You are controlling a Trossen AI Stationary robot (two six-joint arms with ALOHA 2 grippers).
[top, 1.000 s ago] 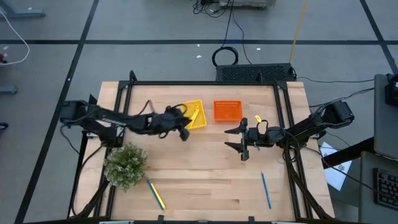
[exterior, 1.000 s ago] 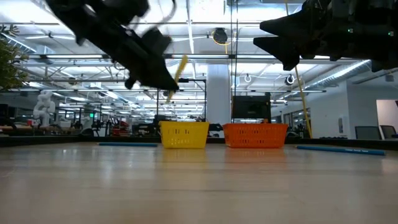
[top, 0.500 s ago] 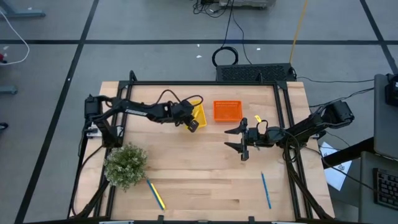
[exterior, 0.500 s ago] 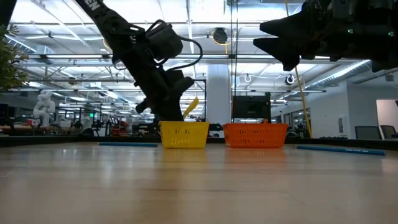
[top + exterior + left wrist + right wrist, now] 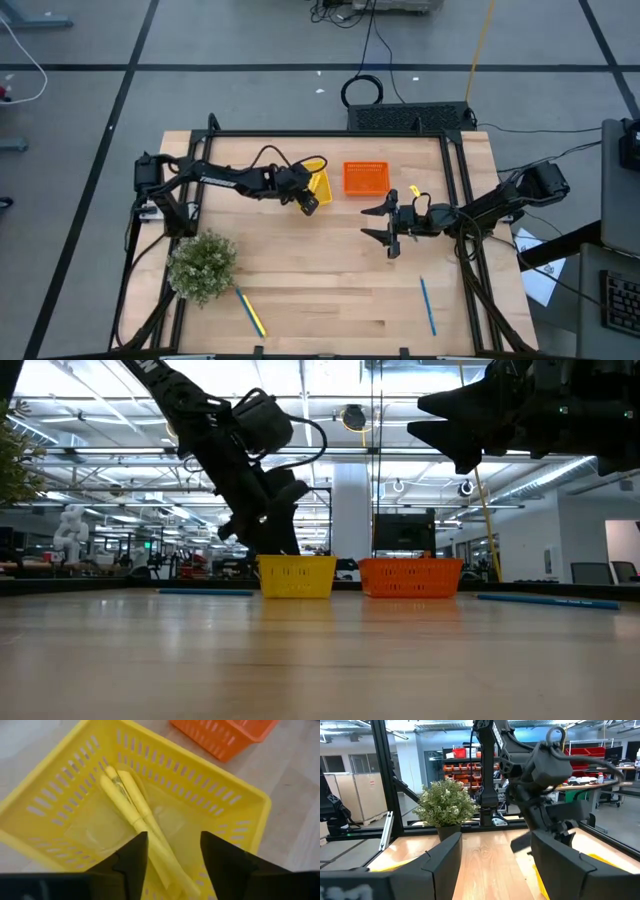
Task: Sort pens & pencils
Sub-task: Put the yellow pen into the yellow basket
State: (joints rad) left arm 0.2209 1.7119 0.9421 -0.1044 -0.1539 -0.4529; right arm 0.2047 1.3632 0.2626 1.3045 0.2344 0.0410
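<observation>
The left gripper hangs over the yellow basket, fingers spread, empty; three pencils lie inside it. The right gripper waits spread and empty at mid-table. A pen lies near right.

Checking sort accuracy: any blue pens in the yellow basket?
No. The left wrist view shows only pencils lying in the yellow basket, nothing blue among them.

the wooden table carries a yellow basket, orange basket, plant, pens and a pencil.
</observation>
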